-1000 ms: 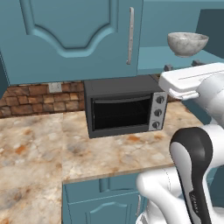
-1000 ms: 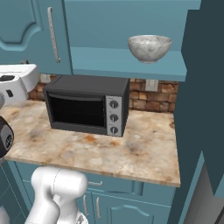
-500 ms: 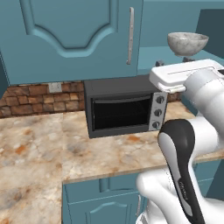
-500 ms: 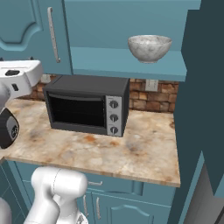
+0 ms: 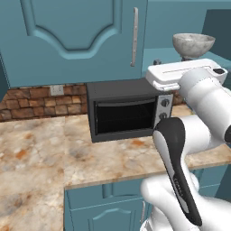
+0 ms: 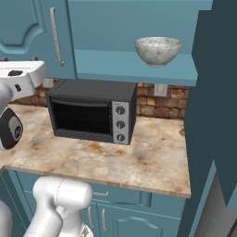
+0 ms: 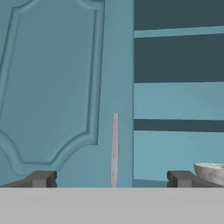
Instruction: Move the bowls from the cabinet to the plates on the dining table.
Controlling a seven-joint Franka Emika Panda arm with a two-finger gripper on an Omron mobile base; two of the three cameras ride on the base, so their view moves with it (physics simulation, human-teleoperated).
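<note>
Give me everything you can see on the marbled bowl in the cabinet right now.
The marbled bowl is round and deep, grey-white with darker stone-like veining and a narrow foot. It stands upright on the teal shelf of the open cabinet section, above and to the right of the black microwave. Nothing visible is inside it, and nothing but the shelf touches it. In the hand view its rim peeks in at lower right; the open gripper is clear of it.

marbled bowl [image 6: 158, 50] upright on open cabinet [image 6: 134, 65] shelf.
</note>
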